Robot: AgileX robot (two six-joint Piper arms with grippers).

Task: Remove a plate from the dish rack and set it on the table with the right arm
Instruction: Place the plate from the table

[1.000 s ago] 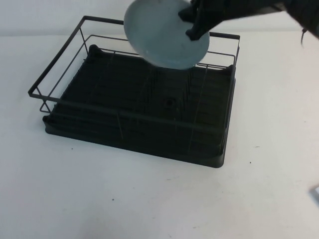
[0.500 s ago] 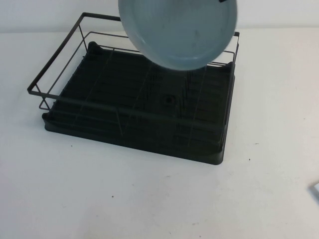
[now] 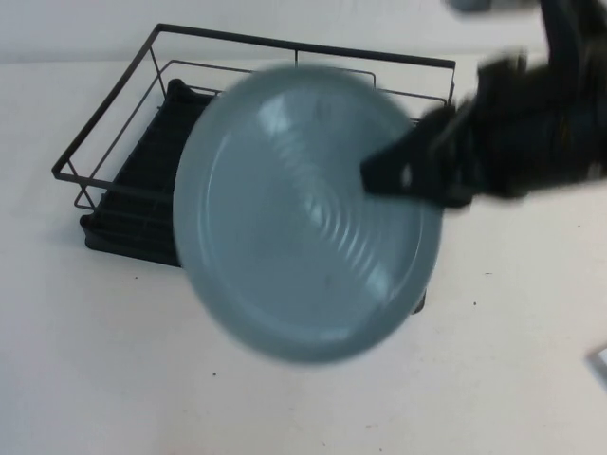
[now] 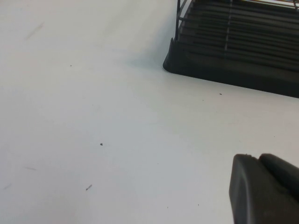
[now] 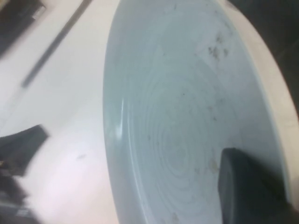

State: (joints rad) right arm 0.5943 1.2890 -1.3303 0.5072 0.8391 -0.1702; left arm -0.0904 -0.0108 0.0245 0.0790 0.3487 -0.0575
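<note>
right gripper (image 3: 394, 175) clamped on plate (image 3: 303, 213) above dish rack (image 3: 133, 161); left gripper (image 4: 264, 189) low over table (image 4: 93, 116)

A small pale object (image 3: 600, 364) juts in at the right edge of the high view, cut off by the frame and unidentifiable. A plain pale wall (image 3: 66, 27) runs behind.

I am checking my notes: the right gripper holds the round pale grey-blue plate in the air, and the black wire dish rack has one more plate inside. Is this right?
Not quite. The right gripper does hold the round pale grey-blue plate in the air, but the visible part of the black wire dish rack has no other plate, as the high view shows. The left gripper hangs over the white table.
</note>
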